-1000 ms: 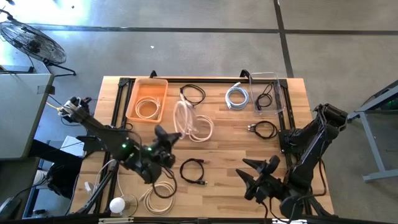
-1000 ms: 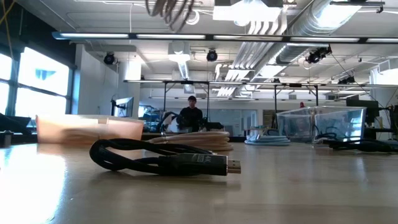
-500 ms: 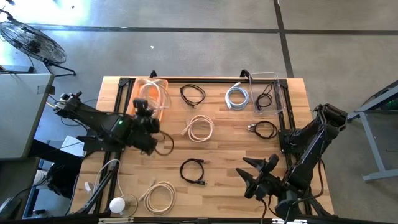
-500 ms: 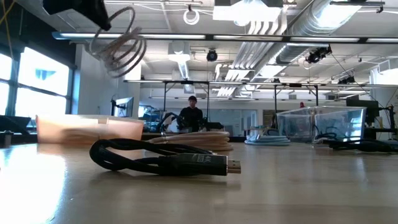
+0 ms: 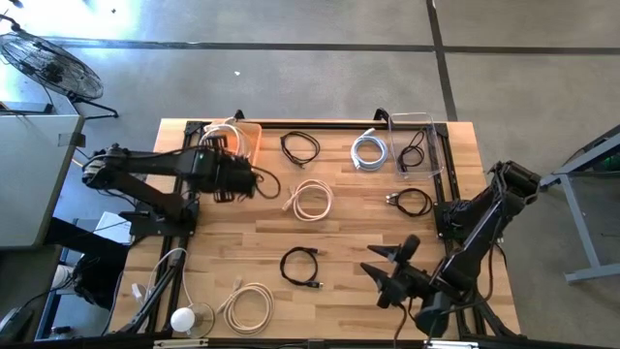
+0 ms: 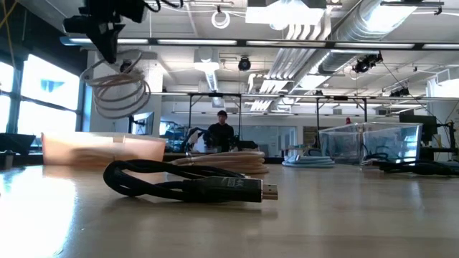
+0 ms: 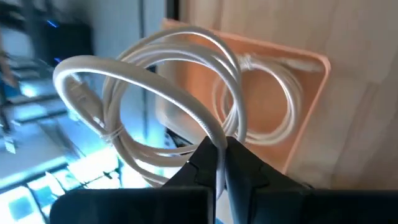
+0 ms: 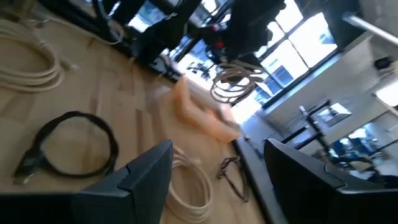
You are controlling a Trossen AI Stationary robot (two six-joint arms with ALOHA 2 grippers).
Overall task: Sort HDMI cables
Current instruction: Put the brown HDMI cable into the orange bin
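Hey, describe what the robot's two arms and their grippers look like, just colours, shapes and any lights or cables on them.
Both arms are dark, nearly black, built of jointed segments. The left gripper ends in two tapered matte-black fingers. The right gripper has two broad, flat dark fingers with angular edges. A small green light shows on the left arm. Thin dark cabling runs along the right arm.

The left tool (image 7: 219, 163) pinches a cream-beige coiled cable (image 7: 155, 99) between its two dark fingers (image 7: 202, 165), which meet closed on the strand. The coil hangs in the air, its loops bound by a thin tie. Beyond it sits an orange tray (image 7: 311, 106) on the wooden bench (image 7: 360, 74), and a second cream coil (image 7: 264, 112) lies inside the tray.
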